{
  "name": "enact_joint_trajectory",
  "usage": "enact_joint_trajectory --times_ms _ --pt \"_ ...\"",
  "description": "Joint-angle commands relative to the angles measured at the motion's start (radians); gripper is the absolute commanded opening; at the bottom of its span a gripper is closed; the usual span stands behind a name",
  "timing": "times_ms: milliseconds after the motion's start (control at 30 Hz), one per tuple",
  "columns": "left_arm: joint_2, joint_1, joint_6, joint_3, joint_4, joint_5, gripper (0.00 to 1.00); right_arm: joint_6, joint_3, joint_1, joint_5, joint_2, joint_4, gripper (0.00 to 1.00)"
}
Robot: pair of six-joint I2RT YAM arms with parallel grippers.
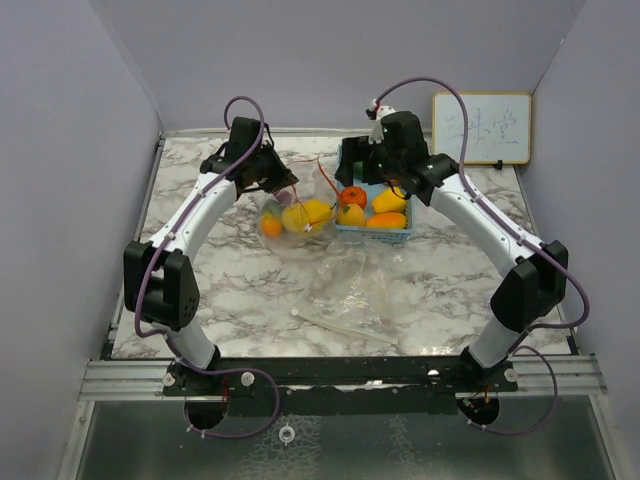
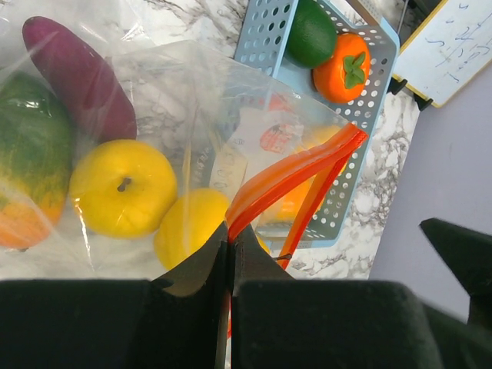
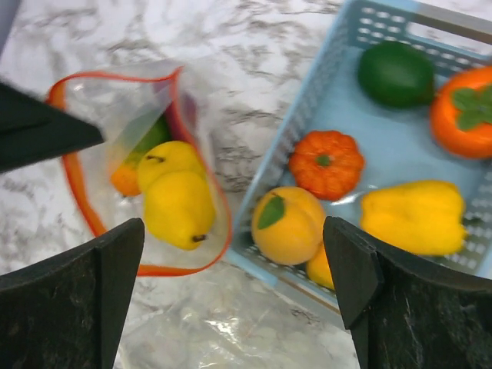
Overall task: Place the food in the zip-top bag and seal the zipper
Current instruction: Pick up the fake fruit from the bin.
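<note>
Food [image 1: 300, 215] is seen divided between two places on the marble table [image 1: 430, 290]. Part of it lies inside the zip-top bag [image 1: 290, 228], which is set at about 11 o'clock from the table's middle in the top view. The rest lies in the light blue basket [image 1: 375, 238], just beside the bag at its 3 o'clock.

Through the clear plastic a purple piece [image 2: 77, 73], a green-and-orange piece [image 2: 27, 154], a round yellow piece [image 2: 123, 187] and a second yellow piece [image 2: 192, 227] can be made out. In the basket a dark green piece [image 3: 396, 73], an orange fruit with a green leaf cap [image 3: 465, 111], a small orange pumpkin [image 3: 327, 163], a peach-coloured fruit with a leaf [image 3: 288, 224] and a yellow pepper [image 3: 415, 217] are gathered.

The left gripper [image 2: 229, 244] is clamped tight on the bag's orange zipper rim [image 2: 300, 173], at the rim's 6 o'clock in the left wrist view. The bag's mouth is seen gaping as an open loop in the right wrist view.

The right gripper [image 3: 233, 231] is poised above the line where bag and basket meet. Its fingers [image 3: 73, 300] are spread wide and nothing is held between them.

Some crumpled clear plastic [image 1: 345, 290] lies on the table at 6 o'clock from the basket. A whiteboard [image 1: 481, 128] is propped against the back wall at about 1 o'clock.
</note>
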Motion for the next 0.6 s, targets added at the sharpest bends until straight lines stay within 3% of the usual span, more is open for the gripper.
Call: enact_joint_trajectory --times_ms 0,133,267,433,567 --pt "0.001 0.012 -0.016 0.018 0.02 0.054 0.0 0.103 0.063 -0.101 0.228 0.034 -0.166 1.0" --pt "-0.038 0.054 -0.21 -0.112 0.257 0.289 0.0 0.12 0.068 -0.117 0.28 0.113 -0.204 1.0" --pt "-0.061 0.083 -0.441 -0.22 0.491 0.427 0.0 0.154 0.092 -0.117 0.286 0.201 -0.262 1.0" --pt "-0.075 0.137 -0.603 -0.278 0.601 0.483 0.0 0.165 0.079 -0.117 0.27 0.244 -0.249 1.0" --pt "-0.058 0.17 -0.658 -0.192 0.627 0.507 0.0 0.183 0.078 -0.117 0.316 0.261 -0.271 1.0"
